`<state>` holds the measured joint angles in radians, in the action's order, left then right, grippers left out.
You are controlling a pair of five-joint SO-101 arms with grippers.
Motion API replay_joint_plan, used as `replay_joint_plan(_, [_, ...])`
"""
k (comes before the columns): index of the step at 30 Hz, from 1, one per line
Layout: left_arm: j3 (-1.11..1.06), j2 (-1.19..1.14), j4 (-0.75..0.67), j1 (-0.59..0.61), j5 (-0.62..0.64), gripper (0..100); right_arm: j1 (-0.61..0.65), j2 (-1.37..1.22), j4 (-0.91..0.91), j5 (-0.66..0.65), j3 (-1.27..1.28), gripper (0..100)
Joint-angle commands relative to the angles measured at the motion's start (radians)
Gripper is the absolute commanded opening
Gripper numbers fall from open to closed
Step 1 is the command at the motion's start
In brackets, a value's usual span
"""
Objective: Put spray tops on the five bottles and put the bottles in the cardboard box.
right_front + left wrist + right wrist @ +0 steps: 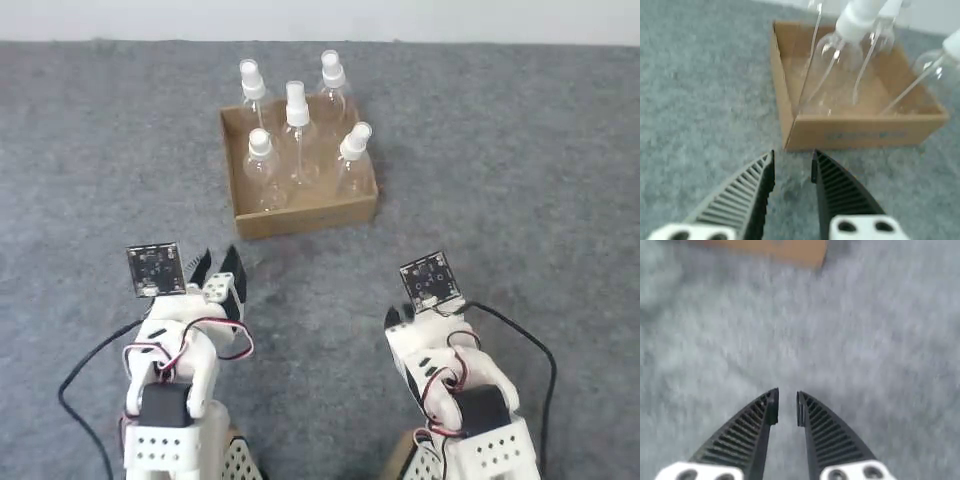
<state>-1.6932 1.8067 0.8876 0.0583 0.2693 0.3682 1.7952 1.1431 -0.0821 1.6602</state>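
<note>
The grey desk [520,160] is filling the high view, carrying everything. The cardboard box [300,218] is sitting in the upper middle of the frame. The five bottles [262,165] are standing upright inside it, three toward the front and two along the back wall. Each is wearing a white spray top [297,105], so all five are already in the box. The left claw [792,167] is sitting at the lower left of the high view. It is pointing at the box's near corner, just short of it, with its fingers spread and holding nothing. The right claw [787,407] is hanging over bare desk at the lower right, with its fingers fully shut and gripping nothing.
</note>
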Motion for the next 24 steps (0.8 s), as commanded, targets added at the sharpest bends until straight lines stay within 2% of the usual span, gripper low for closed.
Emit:
replay_joint_plan(1, [0.008, 0.012, 0.126, -0.005, 0.003, 12, -0.008, 0.019, 0.108, -0.018, 0.023, 1.0])
replay_joint_plan(8, [0.008, 0.012, 0.379, 0.002, 0.008, 11, -0.008, 0.019, 0.168, -0.018, 0.023, 1.0])
replay_joint_plan(24, [0.008, 0.012, 0.373, 0.002, 0.008, 11, -0.007, 0.019, 0.168, -0.018, 0.023, 1.0])
